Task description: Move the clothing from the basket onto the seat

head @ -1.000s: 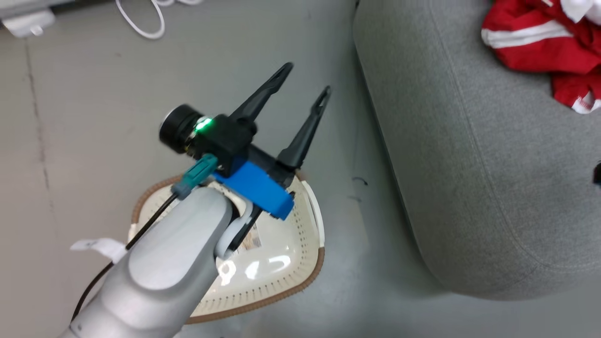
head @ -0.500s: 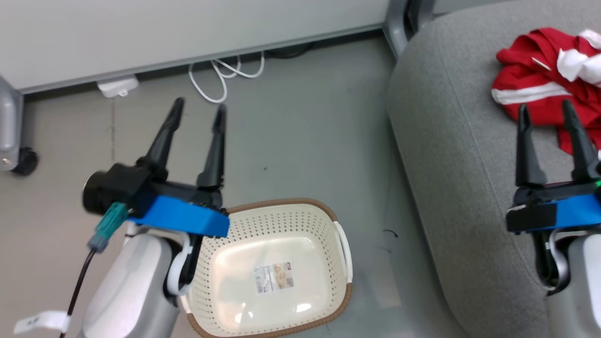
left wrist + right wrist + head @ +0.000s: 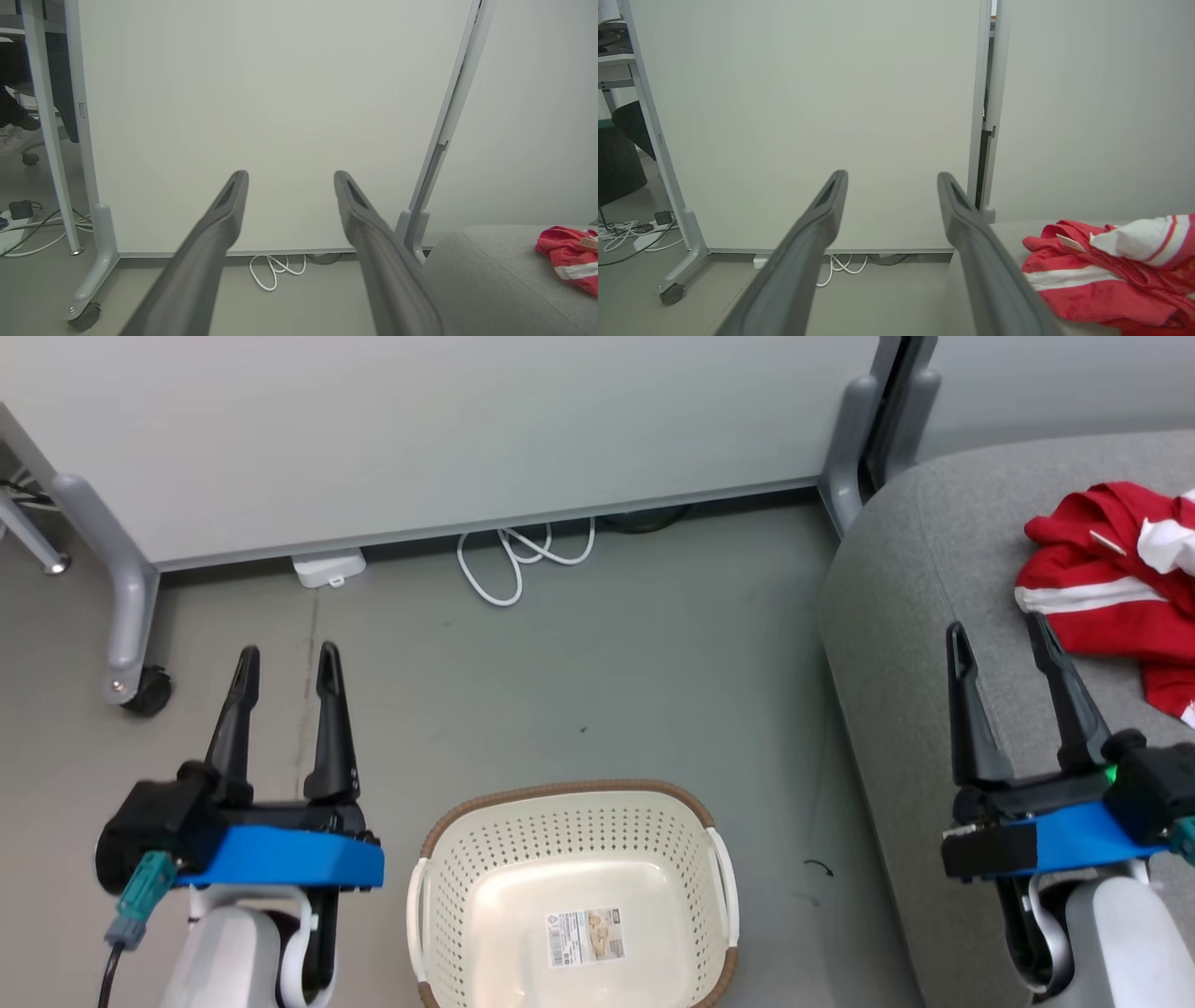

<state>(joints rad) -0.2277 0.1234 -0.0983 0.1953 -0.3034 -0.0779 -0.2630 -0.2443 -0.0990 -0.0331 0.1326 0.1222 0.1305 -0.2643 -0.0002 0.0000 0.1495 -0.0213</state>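
The red clothing [image 3: 1111, 593] with white stripes lies bunched on the grey seat [image 3: 924, 644] at the right; it also shows as clothing [image 3: 1106, 280] in the right wrist view and clothing [image 3: 570, 256] in the left wrist view. The cream basket [image 3: 569, 896] with a brown rim stands on the floor at bottom centre, holding nothing but a label on its bottom. My left gripper [image 3: 285, 661] hovers open to the left of the basket. My right gripper [image 3: 999, 633] hovers open over the seat's front part, just short of the clothing. Both sets of fingers are empty.
A white partition panel [image 3: 448, 429] on grey wheeled legs [image 3: 126, 616] stands behind. A white cable [image 3: 523, 560] and a white power block [image 3: 329, 567] lie on the grey floor at its base. More cables [image 3: 626, 233] lie at far left.
The head camera has tilted up and turned, so the partition now shows. My left gripper has swung from over the basket to its left side. My right gripper has come into view over the seat.
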